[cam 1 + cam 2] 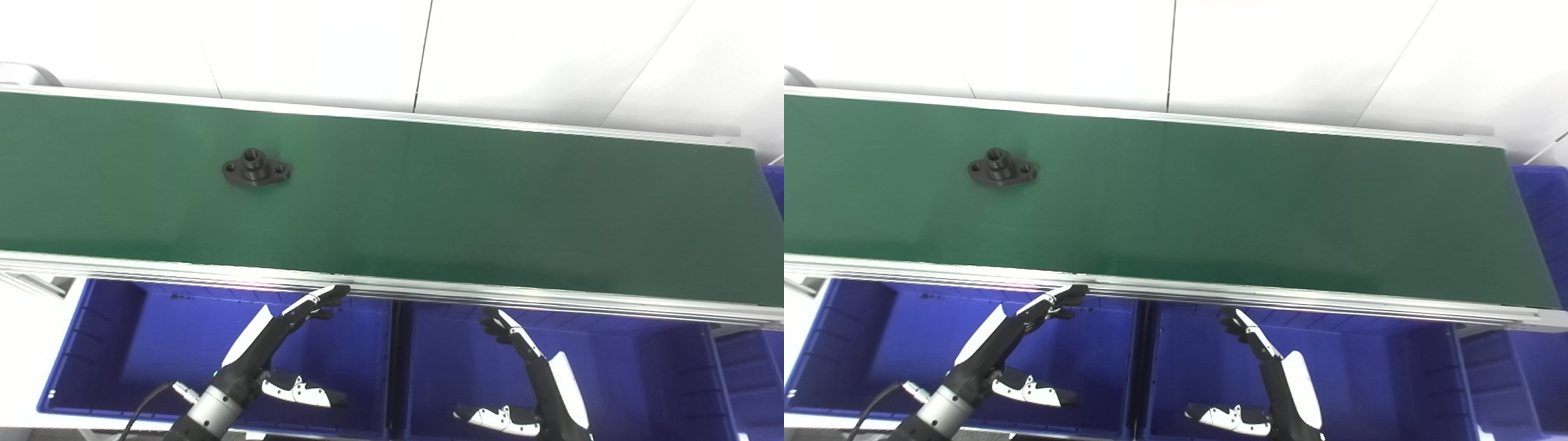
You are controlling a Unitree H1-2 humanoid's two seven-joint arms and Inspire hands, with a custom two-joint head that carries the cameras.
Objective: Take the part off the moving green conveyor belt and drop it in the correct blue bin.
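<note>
Hovering open-fingered, empty: left hand point(278, 343) over left blue bin point(98, 343), right hand point(539, 367) over right blue bin point(643, 367). Waiting, pre-pick. Riding green conveyor belt point(459, 202) toward far left: black part point(255, 169). Needing left-hand reach across near rail, timing the grab.

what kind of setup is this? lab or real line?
Looks like a mock parts-sorting station, probably a lab rather than a live factory line: one long green conveyor belt carrying a single black flanged part, blue bins below its near edge, plain white walls behind.
</note>
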